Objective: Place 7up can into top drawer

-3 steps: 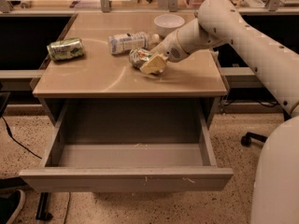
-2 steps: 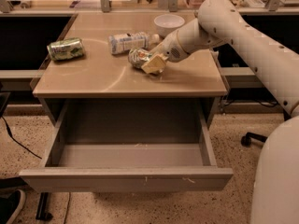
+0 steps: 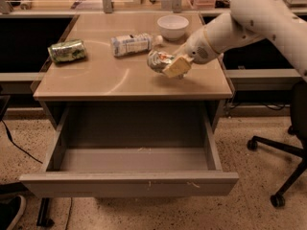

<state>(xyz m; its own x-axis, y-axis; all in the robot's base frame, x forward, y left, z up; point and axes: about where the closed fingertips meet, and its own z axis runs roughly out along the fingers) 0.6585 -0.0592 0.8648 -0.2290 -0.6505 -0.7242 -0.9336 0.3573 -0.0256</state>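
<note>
The hand point(image 3: 170, 66) is over the right part of the counter point(image 3: 115, 83), its fingers closed around the 7up can point(image 3: 156, 60), which tilts just above the surface. Below the counter, the top drawer point(image 3: 129, 183) is pulled out. A green can point(image 3: 67, 51) lies at far left, a plastic bottle point(image 3: 131, 44) lies mid-counter, and a white bowl point(image 3: 172, 27) stands behind.

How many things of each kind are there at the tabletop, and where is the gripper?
Cans: 2 (green can, 7up can)
Bottles: 1 (plastic bottle)
Bowls: 1 (white bowl)
Total: 4
The gripper is at the 7up can, over the right part of the tabletop, behind the open top drawer.
</note>
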